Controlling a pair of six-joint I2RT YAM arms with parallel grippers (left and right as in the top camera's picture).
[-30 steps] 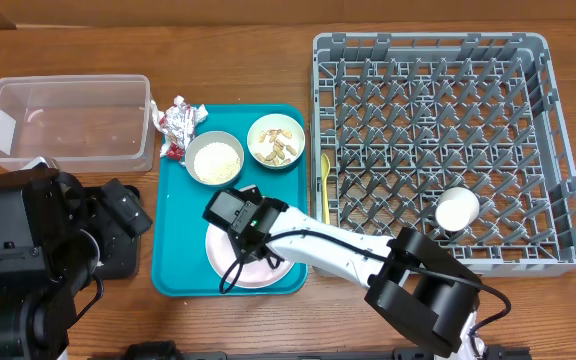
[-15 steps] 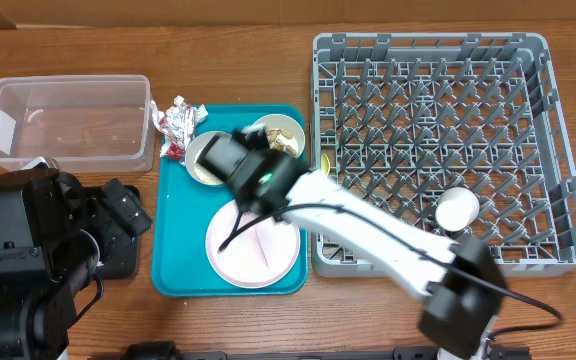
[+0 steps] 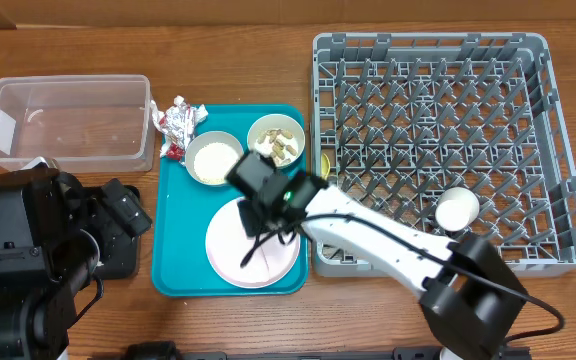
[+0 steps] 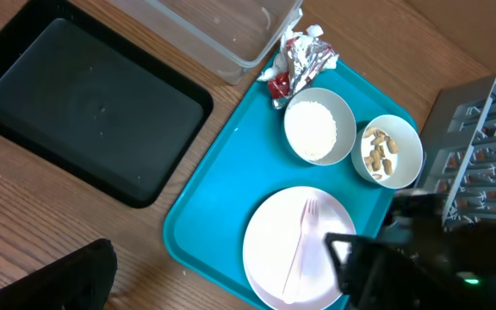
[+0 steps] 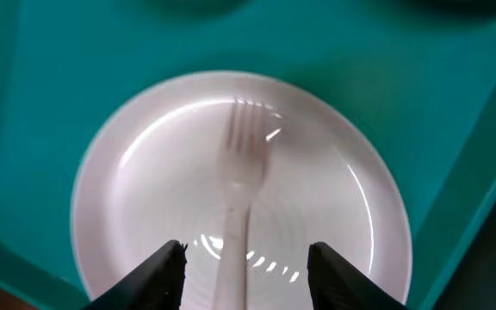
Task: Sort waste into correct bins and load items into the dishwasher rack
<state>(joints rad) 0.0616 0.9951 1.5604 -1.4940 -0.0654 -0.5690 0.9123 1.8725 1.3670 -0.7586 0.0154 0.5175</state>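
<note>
One unreadable sticker [image 3: 4,127] on clear tub [image 3: 78,158]

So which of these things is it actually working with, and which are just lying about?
Part of the job: foil wrapper, rice bowl, nut bowl, white cup, yellow utensil, clear tub, black tray, grey rack; probably the plate and fork under the right fingers.
Just lying about: teal tray, wooden table.

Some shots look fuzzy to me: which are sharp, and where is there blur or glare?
Overhead: evenly lit, sharp down to the rack pegs. Left wrist: teal tray crisp, dark right arm at lower right smeared. Right wrist: fork soft, out of focus; glare streaks on the white plate.
</note>
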